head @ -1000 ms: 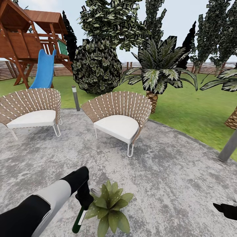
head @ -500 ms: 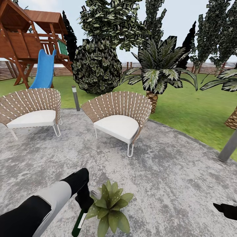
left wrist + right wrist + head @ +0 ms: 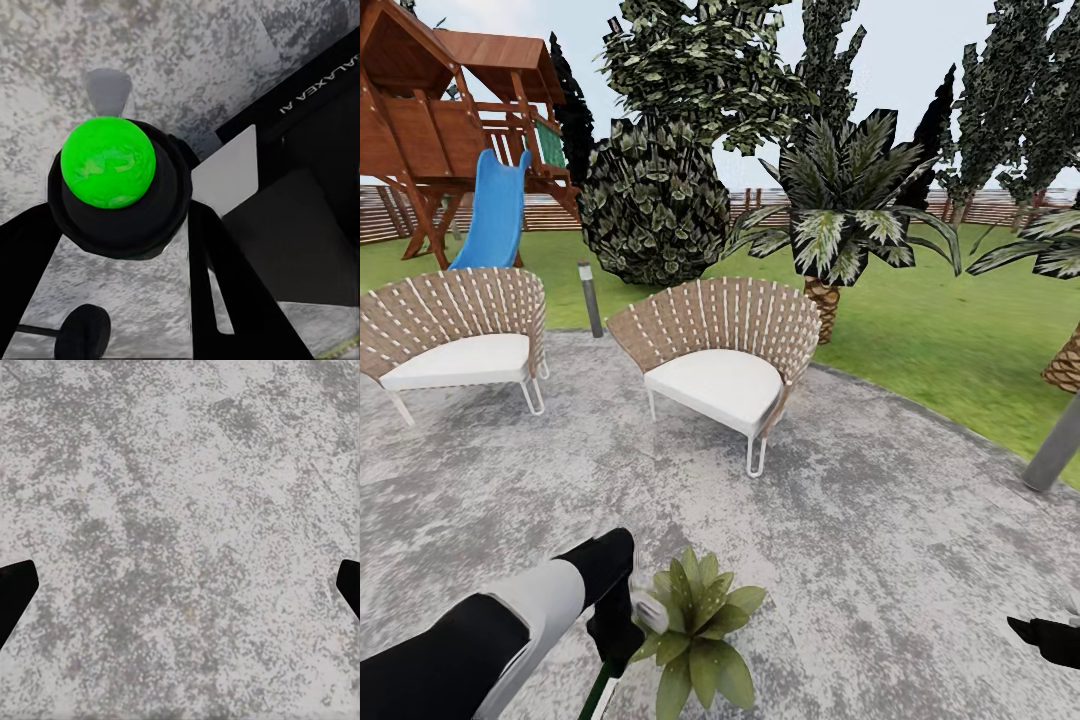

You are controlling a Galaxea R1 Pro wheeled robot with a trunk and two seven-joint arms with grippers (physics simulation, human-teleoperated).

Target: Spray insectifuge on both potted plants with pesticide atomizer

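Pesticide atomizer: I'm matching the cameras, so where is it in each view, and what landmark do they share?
Head view: pesticide atomizer at bottom centre-left, in the left gripper, beside the potted plant.
Left wrist view: seen end-on, centre-left, between the dark fingers.
Right wrist view: paving under the open right gripper.
Shared landmark: mottled grey patio paving.

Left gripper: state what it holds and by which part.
The left gripper holds the pesticide atomizer by the black upper part just below its bright green round top, beside the light-green potted plant; the dark body hangs below.
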